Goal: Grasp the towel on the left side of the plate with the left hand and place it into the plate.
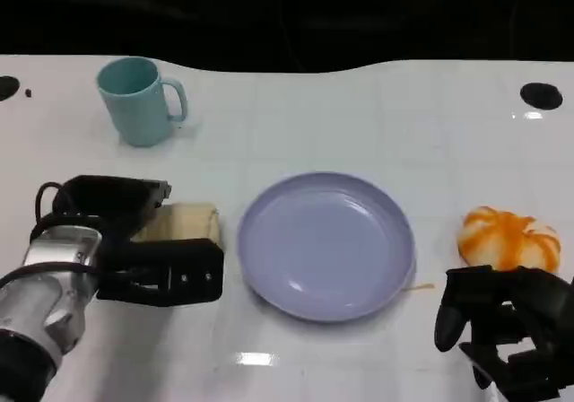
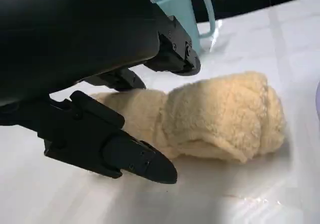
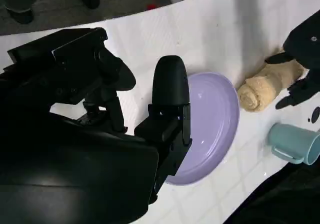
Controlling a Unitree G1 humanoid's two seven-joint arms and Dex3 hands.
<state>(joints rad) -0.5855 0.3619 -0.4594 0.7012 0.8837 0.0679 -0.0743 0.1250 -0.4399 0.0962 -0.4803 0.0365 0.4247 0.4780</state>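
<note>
1. Rolled cream towel (image 1: 182,222) lying on the white table (image 1: 296,115), just left of the lavender plate (image 1: 325,244) and not in it.
2. Left hand (image 1: 134,249) set over the towel's left part, fingers (image 2: 135,160) spread to its near and far sides; in the left wrist view one near finger lying low by the table beside the roll, another (image 2: 175,59) above its far side. Cannot tell whether any finger touches the cloth; nothing gripped, towel flat on the table.
3. Towel's right end free, close to the plate's left rim with a small gap between.
4. Plate bare, resting near the middle of the table.
5. Teal mug (image 1: 139,100) standing upright far left, handle turned right, well apart from the towel.
6. Orange-and-white object (image 1: 508,239) at the right, apart from the plate's right rim.
7. Right hand (image 1: 507,326) at the near right, just near of the orange-and-white object, fingers apart and holding nothing; in the right wrist view one finger (image 3: 170,91) raised before the plate.
</note>
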